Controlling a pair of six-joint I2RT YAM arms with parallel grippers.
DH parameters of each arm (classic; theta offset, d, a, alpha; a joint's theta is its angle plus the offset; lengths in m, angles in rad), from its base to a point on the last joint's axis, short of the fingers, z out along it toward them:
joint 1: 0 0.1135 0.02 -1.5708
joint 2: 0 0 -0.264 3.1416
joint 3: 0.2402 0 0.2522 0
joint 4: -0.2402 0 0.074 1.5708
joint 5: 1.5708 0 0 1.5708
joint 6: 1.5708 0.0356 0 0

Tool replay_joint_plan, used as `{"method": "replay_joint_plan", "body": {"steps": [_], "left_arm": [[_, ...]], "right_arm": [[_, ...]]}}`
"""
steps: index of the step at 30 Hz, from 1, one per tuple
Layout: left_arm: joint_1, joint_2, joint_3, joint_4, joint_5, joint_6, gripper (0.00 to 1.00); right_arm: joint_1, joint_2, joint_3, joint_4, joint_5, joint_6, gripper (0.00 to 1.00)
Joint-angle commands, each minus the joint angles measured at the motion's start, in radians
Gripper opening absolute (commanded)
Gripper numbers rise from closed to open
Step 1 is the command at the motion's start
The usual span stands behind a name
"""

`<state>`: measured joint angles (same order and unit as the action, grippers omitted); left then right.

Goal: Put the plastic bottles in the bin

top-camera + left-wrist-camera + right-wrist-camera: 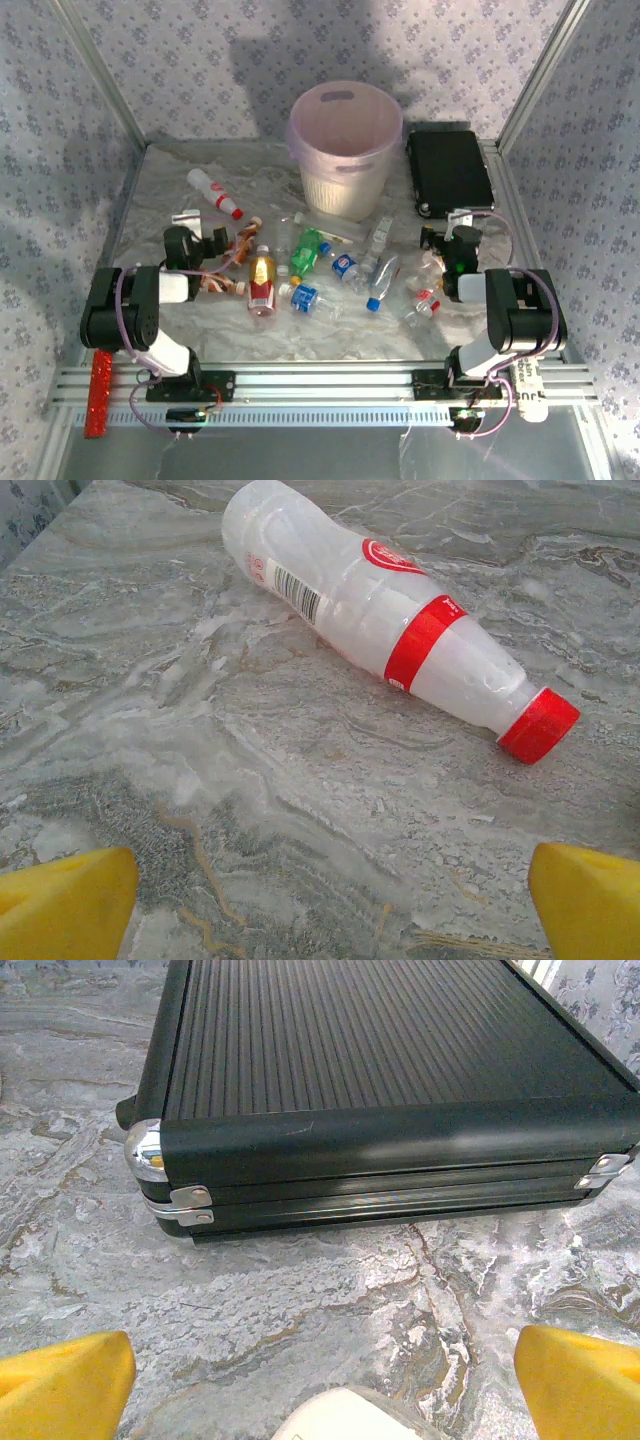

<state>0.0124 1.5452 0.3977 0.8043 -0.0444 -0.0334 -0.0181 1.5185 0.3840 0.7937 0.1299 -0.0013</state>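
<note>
The plastic bottles lie scattered mid-table: an amber one (262, 281), a green one (305, 254), clear ones with blue caps (383, 281) and one with a red label (424, 301). A white bottle with a red cap (213, 192) (390, 630) lies apart at the left. My left gripper (192, 228) (330, 910) is just short of it, open, with bare table between its yellow fingertips (65, 905). The pink-white bin (345, 150) stands upright at the back. My right gripper (455, 228) (320, 1385) is open and faces the black case.
The flat black case (450, 170) (380, 1060) lies shut at the back right beside the bin. A white rounded thing (355, 1422) shows under my right gripper. A red bar (100, 395) lies by the left arm's base. Patterned walls enclose the table.
</note>
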Motion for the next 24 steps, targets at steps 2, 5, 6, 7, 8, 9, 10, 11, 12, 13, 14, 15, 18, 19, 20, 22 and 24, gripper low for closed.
{"method": "replay_joint_plan", "body": {"steps": [2,5,6,7,8,9,10,11,12,13,14,15,18,19,20,22,24], "left_arm": [[0.001,-0.010,0.020,0.003,0.011,0.014,1.00],[0.002,-0.010,0.020,0.003,0.012,0.014,1.00],[0.003,-0.010,0.020,0.002,0.014,0.012,1.00],[0.004,-0.011,0.020,0.002,0.014,0.012,1.00],[0.004,-0.011,0.020,0.003,0.015,0.013,1.00],[0.003,-0.011,0.019,0.002,0.015,0.013,1.00],[0.006,-0.010,0.020,0.001,0.017,0.013,1.00],[0.006,-0.011,0.021,-0.001,0.019,0.011,1.00],[0.009,-0.011,0.021,-0.001,0.024,0.009,1.00],[0.010,-0.011,0.021,-0.001,0.026,0.009,1.00],[0.011,-0.011,0.020,-0.001,0.029,0.007,1.00],[0.015,-0.010,0.020,-0.001,0.032,0.007,1.00],[0.017,-0.011,0.021,-0.002,0.037,0.003,1.00],[0.017,-0.011,0.021,-0.002,0.037,0.003,1.00],[0.018,-0.008,0.023,-0.004,0.036,0.003,1.00],[0.019,-0.009,0.023,-0.004,0.039,0.002,1.00],[0.019,-0.009,0.023,-0.005,0.041,0.002,1.00]], "right_arm": [[0.002,0.000,0.003,0.018,-0.007,-0.009,0.99],[0.001,0.000,0.003,0.018,-0.006,-0.009,0.99],[0.002,0.000,0.003,0.018,-0.007,-0.009,0.99],[0.002,0.001,0.003,0.018,-0.006,-0.009,0.99],[0.000,0.000,0.003,0.018,-0.007,-0.009,0.99],[0.001,0.000,0.003,0.018,-0.006,-0.009,0.99],[0.001,0.001,0.003,0.018,-0.007,-0.009,0.99],[0.001,0.001,0.003,0.018,-0.007,-0.009,0.99],[0.001,0.000,0.004,0.018,-0.007,-0.009,0.99],[0.001,0.001,0.003,0.018,-0.007,-0.009,0.99],[0.002,0.000,0.003,0.018,-0.006,-0.009,0.99],[0.002,0.000,0.003,0.018,-0.006,-0.009,0.99],[0.001,0.001,0.004,0.018,-0.007,-0.009,0.99],[0.001,0.000,0.003,0.018,-0.006,-0.009,0.99],[0.002,0.000,0.004,0.018,-0.006,-0.009,0.99],[0.000,0.001,0.004,0.016,-0.009,-0.007,0.99],[-0.002,0.000,0.007,0.012,-0.009,-0.008,0.99]]}}
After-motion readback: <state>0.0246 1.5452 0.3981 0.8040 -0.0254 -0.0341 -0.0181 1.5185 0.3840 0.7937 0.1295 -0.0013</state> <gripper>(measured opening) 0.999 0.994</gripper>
